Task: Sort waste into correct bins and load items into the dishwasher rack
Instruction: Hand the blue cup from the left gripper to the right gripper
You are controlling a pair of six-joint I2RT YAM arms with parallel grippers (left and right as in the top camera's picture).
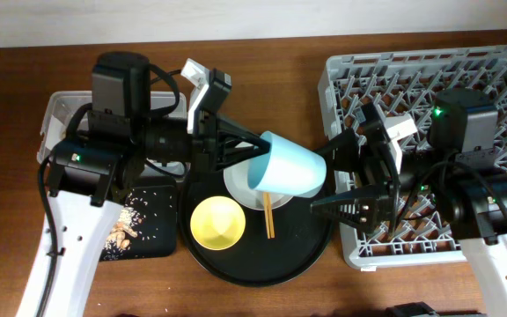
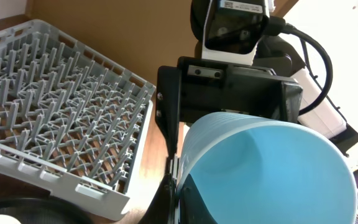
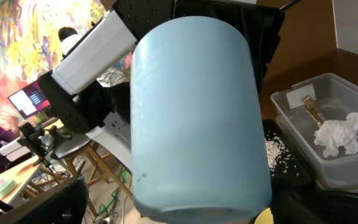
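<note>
My left gripper (image 1: 255,157) is shut on the rim of the light-blue cup (image 1: 290,167) and holds it tilted above the plate (image 1: 236,187). The left wrist view shows the fingers (image 2: 178,183) pinching the cup's wall (image 2: 272,174). My right gripper (image 1: 331,179) is open, its fingers either side of the cup's base, apart from it. In the right wrist view the cup (image 3: 194,106) fills the space between the open fingers (image 3: 191,214). The dishwasher rack (image 1: 429,79) is at the right. The white cup is out of view.
The yellow bowl (image 1: 216,222) and chopsticks (image 1: 268,216) lie on the round black tray (image 1: 262,260). The flat black tray (image 1: 152,246) holds beige scraps (image 1: 126,231). The clear tub (image 3: 353,180) holds the tissue (image 3: 337,134) and the gold wrapper (image 3: 312,112).
</note>
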